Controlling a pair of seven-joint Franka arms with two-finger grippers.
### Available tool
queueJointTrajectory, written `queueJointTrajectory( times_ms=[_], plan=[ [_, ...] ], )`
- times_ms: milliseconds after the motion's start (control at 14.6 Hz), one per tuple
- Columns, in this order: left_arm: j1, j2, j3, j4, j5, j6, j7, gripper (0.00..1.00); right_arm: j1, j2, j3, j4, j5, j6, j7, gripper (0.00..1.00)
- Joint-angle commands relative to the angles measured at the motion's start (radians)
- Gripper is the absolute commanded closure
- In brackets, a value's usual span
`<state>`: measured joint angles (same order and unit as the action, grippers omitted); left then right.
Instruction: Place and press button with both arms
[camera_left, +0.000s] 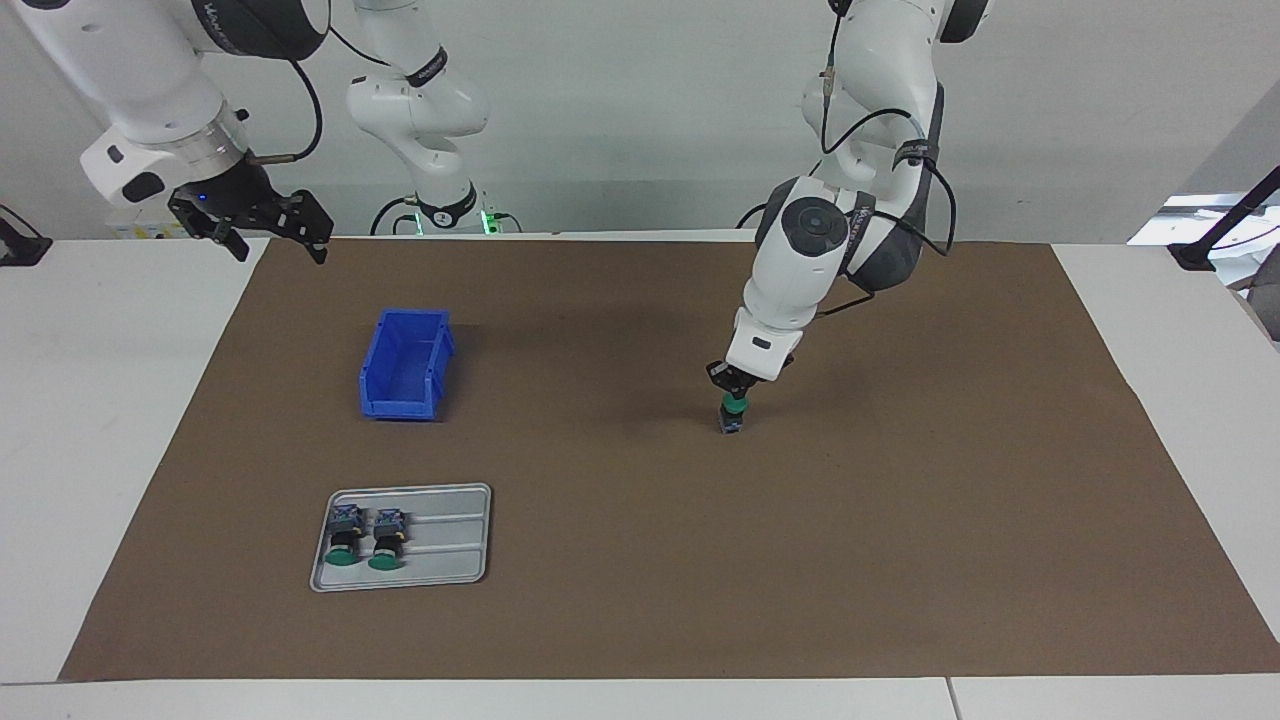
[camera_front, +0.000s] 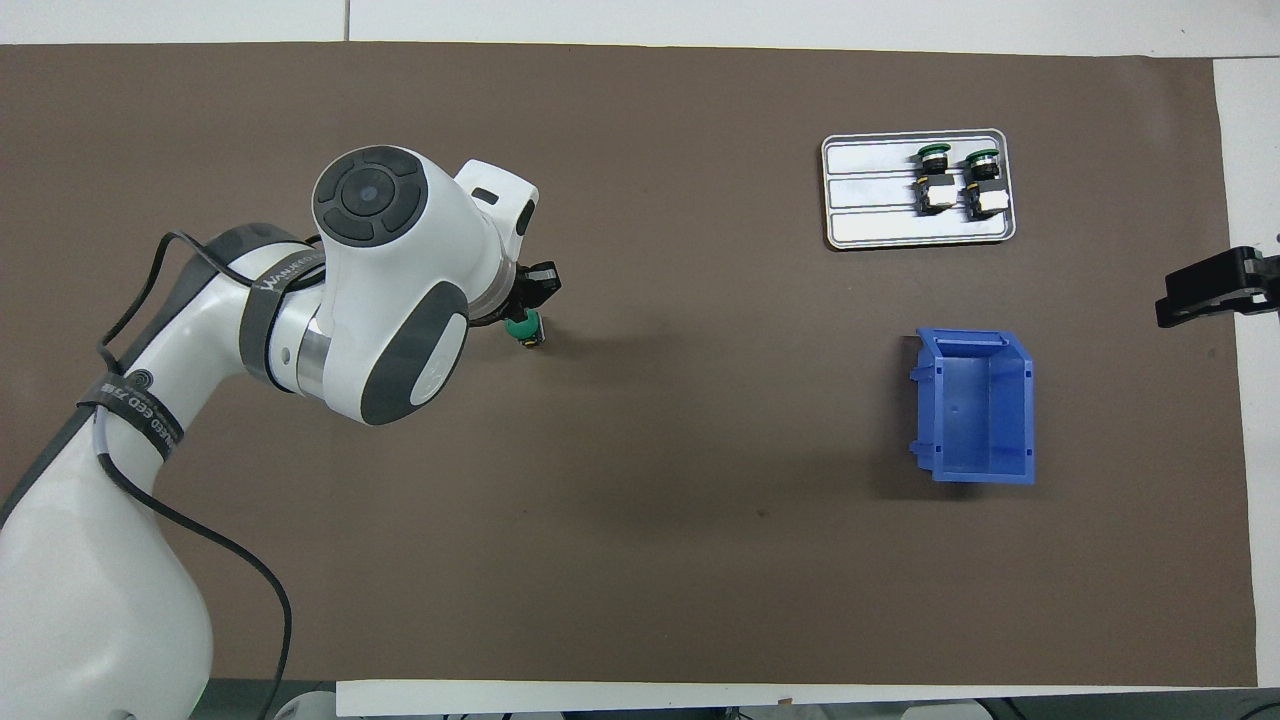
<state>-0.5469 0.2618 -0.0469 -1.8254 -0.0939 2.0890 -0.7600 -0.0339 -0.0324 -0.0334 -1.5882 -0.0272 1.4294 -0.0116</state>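
My left gripper (camera_left: 735, 392) is shut and empty just above the green cap of one button (camera_left: 732, 417), which is upright with its blue-grey body down on the brown mat, near the mat's middle toward the left arm's end. In the overhead view the left arm covers most of that gripper (camera_front: 528, 312); the button (camera_front: 526, 331) peeks out beside it. Two more buttons (camera_left: 345, 532) (camera_left: 386, 536) lie on their sides in a grey tray (camera_left: 450, 540), also seen from overhead (camera_front: 935, 178) (camera_front: 982, 182). My right gripper (camera_left: 268, 232) waits open and empty, raised over the mat's edge at the right arm's end (camera_front: 1215, 290).
An empty blue bin (camera_left: 405, 365) stands on the mat, nearer to the robots than the tray; it shows from overhead too (camera_front: 975, 405), with the tray (camera_front: 870, 200). The brown mat (camera_left: 640, 560) covers most of the white table.
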Motion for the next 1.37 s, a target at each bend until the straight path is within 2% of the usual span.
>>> queueJointTrajectory(
  times_ms=[0, 753, 1300],
  plan=[
    [-0.016, -0.012, 0.010, -0.029, 0.022, 0.022, -0.016, 1.00, -0.012, -0.018, 0.009, -0.016, -0.002, -0.006, -0.022, 0.01],
    [-0.007, -0.033, 0.010, -0.106, 0.022, 0.092, 0.002, 1.00, -0.012, -0.018, 0.009, -0.016, -0.002, -0.006, -0.022, 0.01],
    [-0.014, -0.003, 0.010, -0.146, 0.022, 0.158, 0.013, 1.00, -0.012, -0.018, 0.009, -0.016, -0.002, -0.006, -0.022, 0.01]
  ],
)
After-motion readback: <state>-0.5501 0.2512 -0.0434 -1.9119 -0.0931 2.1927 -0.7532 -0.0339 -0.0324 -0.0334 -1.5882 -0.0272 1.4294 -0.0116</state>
